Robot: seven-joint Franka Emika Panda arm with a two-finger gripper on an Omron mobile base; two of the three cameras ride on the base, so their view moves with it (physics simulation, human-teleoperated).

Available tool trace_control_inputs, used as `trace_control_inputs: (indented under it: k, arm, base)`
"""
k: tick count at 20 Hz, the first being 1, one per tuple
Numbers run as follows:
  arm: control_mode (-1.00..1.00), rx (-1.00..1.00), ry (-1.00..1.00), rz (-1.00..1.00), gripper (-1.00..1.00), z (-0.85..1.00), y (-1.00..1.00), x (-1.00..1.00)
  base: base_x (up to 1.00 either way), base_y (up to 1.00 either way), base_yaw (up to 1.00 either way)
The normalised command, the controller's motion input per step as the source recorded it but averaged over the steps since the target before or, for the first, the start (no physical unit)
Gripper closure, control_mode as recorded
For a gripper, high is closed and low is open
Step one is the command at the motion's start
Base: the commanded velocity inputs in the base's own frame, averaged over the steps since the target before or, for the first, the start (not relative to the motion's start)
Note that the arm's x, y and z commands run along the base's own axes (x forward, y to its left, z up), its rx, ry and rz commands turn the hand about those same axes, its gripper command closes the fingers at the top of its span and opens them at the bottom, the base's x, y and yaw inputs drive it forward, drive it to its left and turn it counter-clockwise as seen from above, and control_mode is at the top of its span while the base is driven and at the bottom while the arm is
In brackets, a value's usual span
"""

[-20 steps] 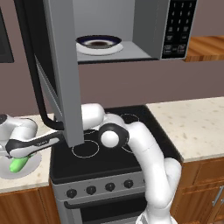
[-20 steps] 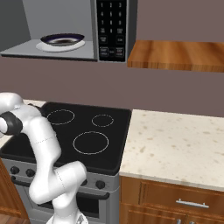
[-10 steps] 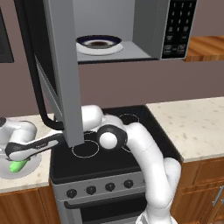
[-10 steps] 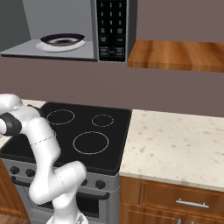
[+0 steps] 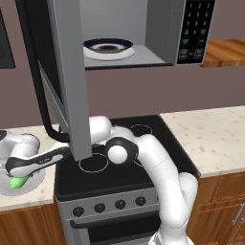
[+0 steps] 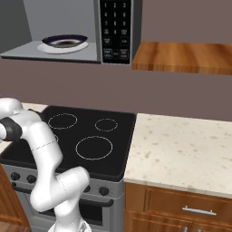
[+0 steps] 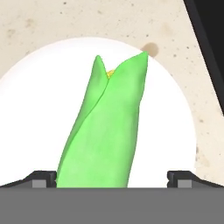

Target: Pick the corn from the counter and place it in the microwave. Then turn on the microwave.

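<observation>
The corn (image 7: 105,131), a bright green cob in its husk with a bit of yellow at the tip, lies on a round white plate (image 7: 30,96) on the counter (image 7: 52,17). My gripper (image 7: 112,181) hangs open right over it, one fingertip on each side of the cob's near end, clear of it. From the left base view the gripper (image 5: 21,173) is low at the far left, just above the corn (image 5: 19,182). The microwave (image 5: 162,33) hangs above the stove with its door (image 5: 67,72) swung wide open.
A dark-rimmed dish (image 5: 107,46) sits inside the microwave, also seen as the dish (image 6: 64,41). The keypad (image 6: 117,27) is on the microwave's right. The black stovetop (image 6: 90,136) lies under my arm. Beige counter (image 6: 181,140) stretches right, below a wooden shelf (image 6: 181,56).
The hand has eased slightly lower toward the corn. The jaws have stayed wide apart, and the corn and plate have not moved.
</observation>
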Motion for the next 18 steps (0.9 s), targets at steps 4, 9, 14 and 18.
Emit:
trace_control_inputs:
  k: [4, 9, 14, 18]
  arm:
    - [-1.00, 0.00, -0.01, -0.02, -1.00, -0.07, 0.09, 0.00]
    - [-1.00, 0.00, -0.01, -0.03, -1.00, -0.11, 0.15, 0.00]
    - [-1.00, 0.00, -0.01, -0.03, -1.00, -0.17, 0.12, 0.00]
    - [-1.00, 0.00, 0.00, -0.02, -1.00, -0.21, 0.06, 0.00]
  base:
    - [0.00, 0.00, 0.00]
    - [0.00, 0.00, 0.00]
    - [0.00, 0.00, 0.00]
    - [0.00, 0.00, 0.00]
